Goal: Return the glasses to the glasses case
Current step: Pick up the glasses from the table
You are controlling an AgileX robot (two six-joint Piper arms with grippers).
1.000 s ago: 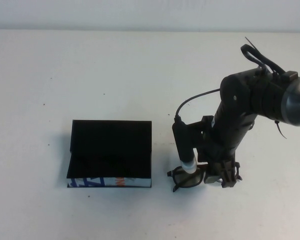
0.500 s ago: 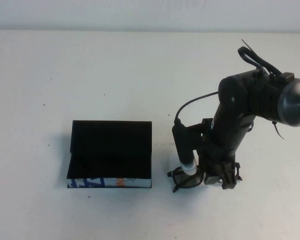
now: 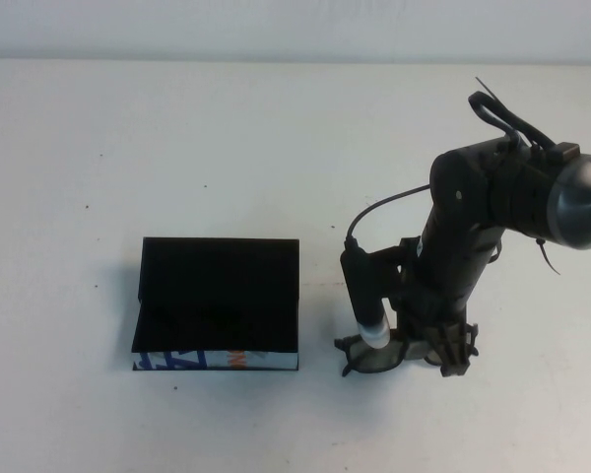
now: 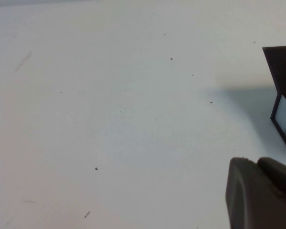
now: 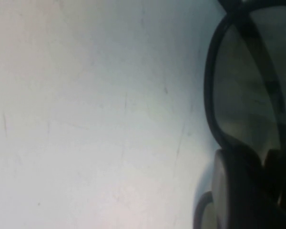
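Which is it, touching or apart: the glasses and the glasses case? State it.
Apart. The high view shows bare table between the glasses, under the right claw, and the glasses case. The left claw shows only in its wrist view.

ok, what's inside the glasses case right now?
The glasses case is open, its interior uniformly black; nothing visible inside. The glasses lie on the table to its right, under the right end effector. The left end effector hovers over table beside the case.

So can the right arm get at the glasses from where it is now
Probably yes. The right gripper is already down at the glasses on the table, beside the open glasses case, with nothing between them. The left gripper is off to the side.
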